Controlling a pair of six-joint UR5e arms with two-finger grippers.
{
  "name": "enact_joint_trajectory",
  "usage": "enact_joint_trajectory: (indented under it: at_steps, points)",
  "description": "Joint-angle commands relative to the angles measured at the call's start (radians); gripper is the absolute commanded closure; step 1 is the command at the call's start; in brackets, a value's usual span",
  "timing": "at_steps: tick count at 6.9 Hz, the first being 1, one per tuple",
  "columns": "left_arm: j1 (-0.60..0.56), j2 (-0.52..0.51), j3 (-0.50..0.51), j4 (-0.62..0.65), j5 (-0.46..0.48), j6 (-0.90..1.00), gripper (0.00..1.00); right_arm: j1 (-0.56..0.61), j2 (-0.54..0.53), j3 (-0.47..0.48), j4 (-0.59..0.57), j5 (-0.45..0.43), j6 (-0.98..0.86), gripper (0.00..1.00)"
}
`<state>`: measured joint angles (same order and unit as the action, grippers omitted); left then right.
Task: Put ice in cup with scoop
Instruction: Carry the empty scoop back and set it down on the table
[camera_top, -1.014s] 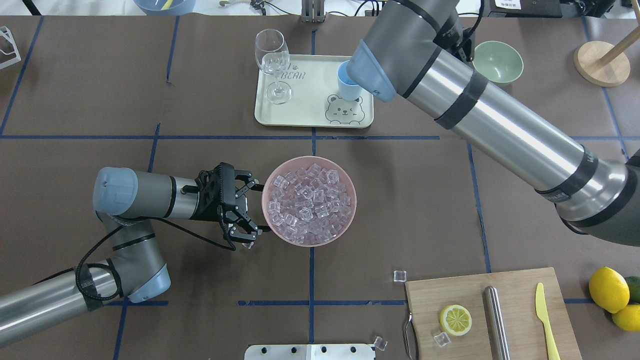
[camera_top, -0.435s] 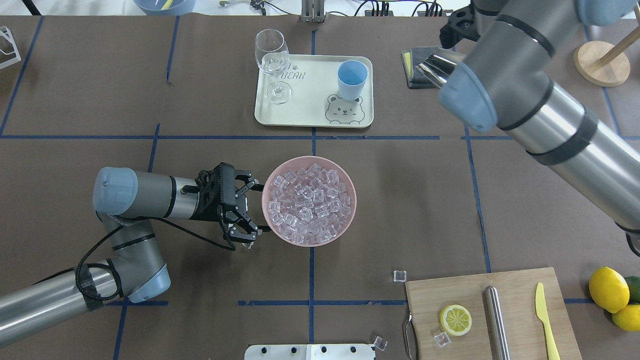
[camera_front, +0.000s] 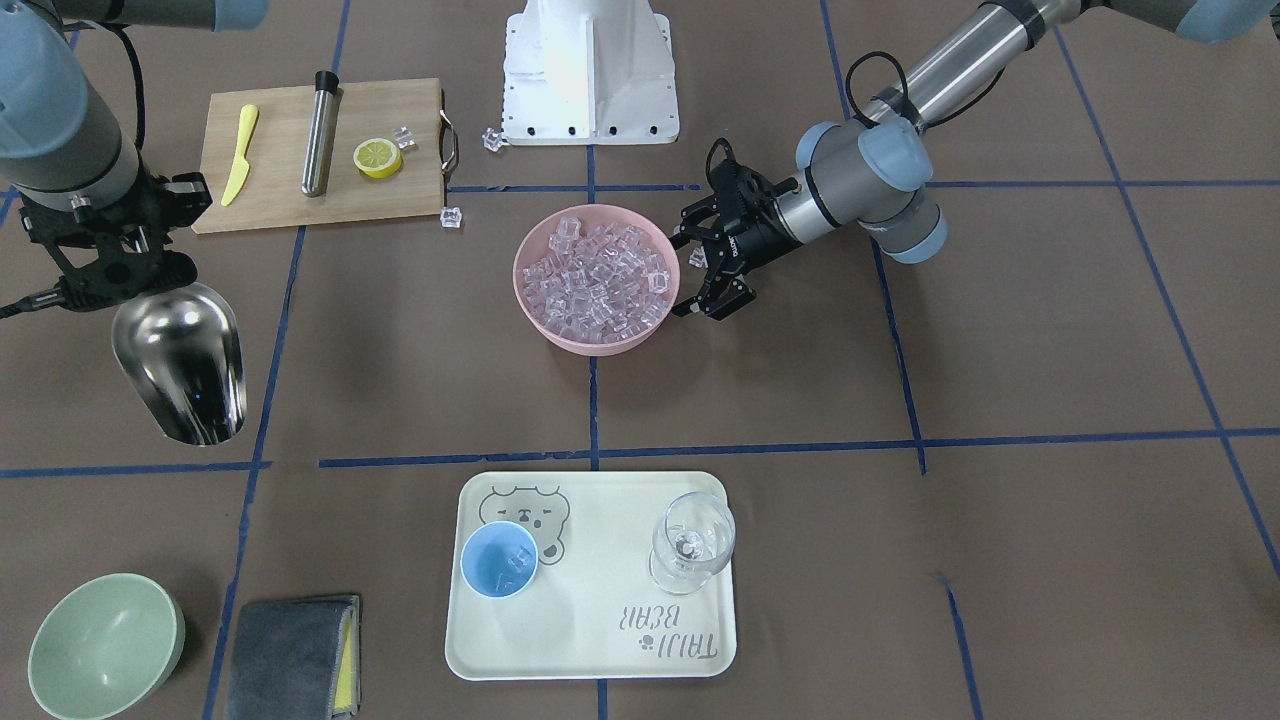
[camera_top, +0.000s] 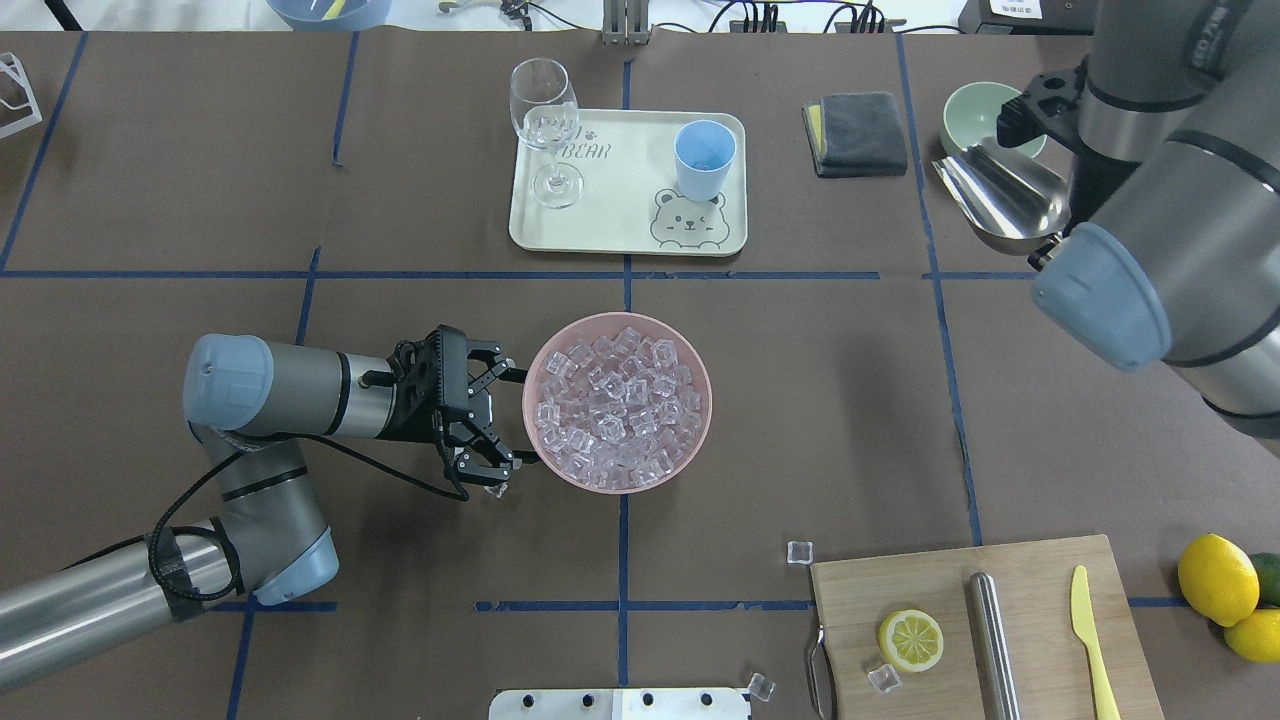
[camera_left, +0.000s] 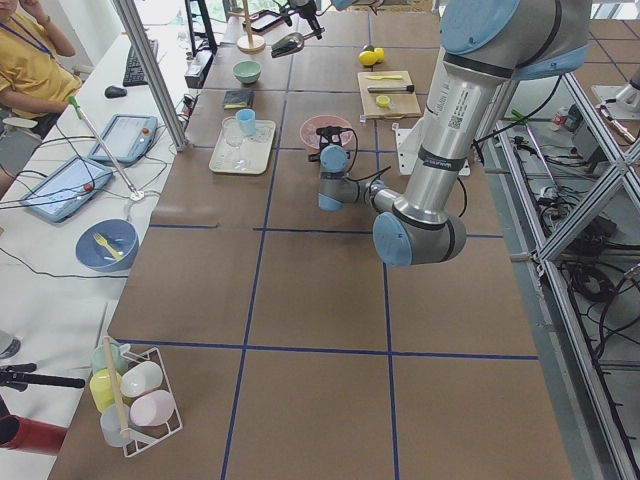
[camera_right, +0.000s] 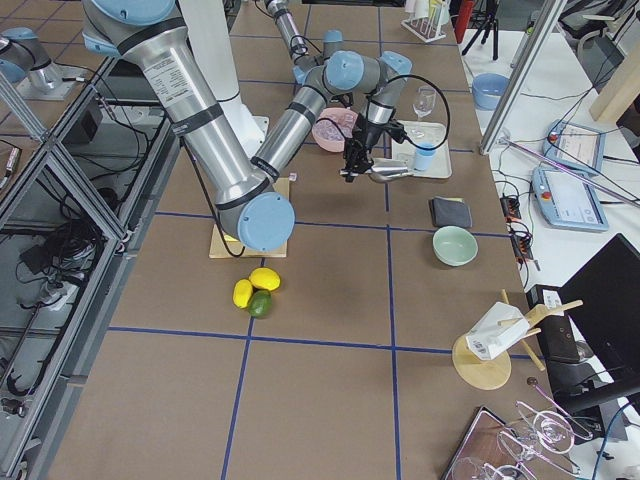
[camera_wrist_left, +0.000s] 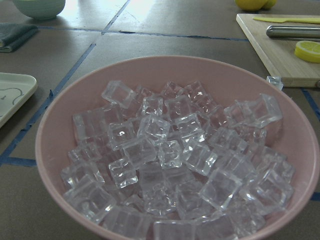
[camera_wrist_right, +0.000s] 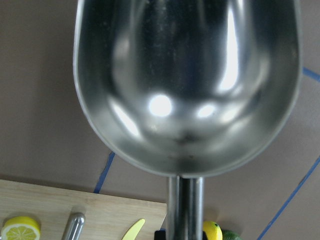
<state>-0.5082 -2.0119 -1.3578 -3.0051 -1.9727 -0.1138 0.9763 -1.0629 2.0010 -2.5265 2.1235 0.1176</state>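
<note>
The right gripper (camera_front: 140, 278) is clamped on the thin rod handle of the scoop (camera_front: 180, 370) and holds it in the air over the table's right side, well apart from the pink bowl (camera_top: 706, 425) and the tray (camera_top: 620, 215). The scoop's long axis runs roughly from the robot's side toward the far side of the table: the handle end is nearest the robot, at the gripper, and the open mouth of the trough points away from the robot. In the right wrist view the trough faces the camera and is bare polished steel with nothing in it.

The ice (camera_top: 615, 405) fills the pink bowl at the middle of the table. A few stray cubes lie on the brown cover near the wooden cutting board (camera_top: 1030, 590).

The left gripper (camera_top: 500, 412) slants down, right at the bowl's left rim, its fingers spread wide and holding nothing.

The cup (camera_top: 705, 160) stands upright on the tray's right part, beside the printed bear; something pale glints inside it, perhaps a cube or two, though the view is too small to be sure.
</note>
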Motion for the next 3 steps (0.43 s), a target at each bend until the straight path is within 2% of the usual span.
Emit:
enact_joint_trajectory:
  at_steps: [1, 2, 3]
  points:
    - [-0.013, 0.005, -0.001, 0.0, -0.002, 0.005, 0.01, 0.001, -0.09, 0.071, 0.011, 0.067, 0.107, 1.0]
    - [-0.013, 0.005, -0.001, 0.0, -0.002, 0.003, 0.01, -0.002, -0.15, 0.106, 0.062, 0.088, 0.181, 1.0]
    - [-0.012, 0.005, -0.001, 0.0, -0.002, 0.002, 0.01, -0.01, -0.245, 0.126, 0.209, 0.114, 0.282, 1.0]
